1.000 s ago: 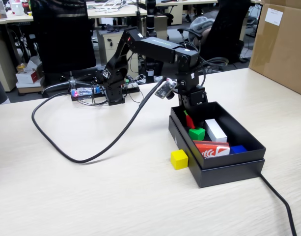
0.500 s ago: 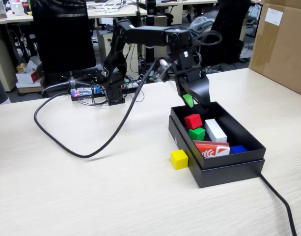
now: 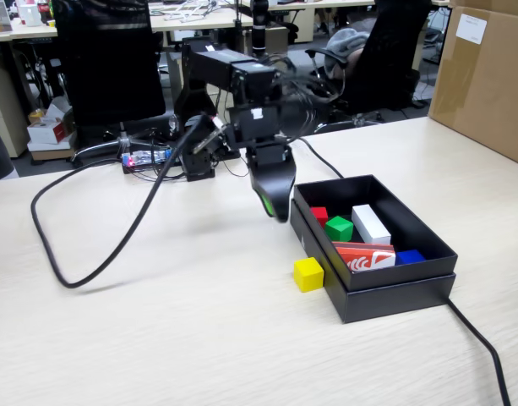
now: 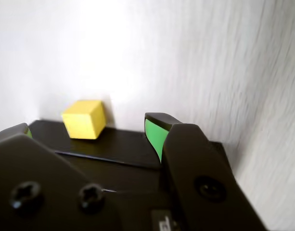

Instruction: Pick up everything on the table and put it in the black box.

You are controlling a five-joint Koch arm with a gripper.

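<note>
Yellow cube (image 3: 308, 274): your target, frame centre, touching the black box (image 3: 385, 292) outside.
Red cube (image 3: 319, 215), green cube (image 3: 339, 228), blue cube: inside.
Gripper (image 3: 273, 205): fingers spread, empty, above the table, just left of the box.

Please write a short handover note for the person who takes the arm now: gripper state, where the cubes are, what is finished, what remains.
Gripper: open and empty, hanging above the table just outside the black box.
Red cube, green cube and blue cube: inside the box, beside the white block and the red-and-white packet.
Yellow cube: on the table, against the box's outer wall; the wrist view shows it ahead, between the jaws.
Done: three cubes, the white block and the packet. Left: the yellow one.
</note>
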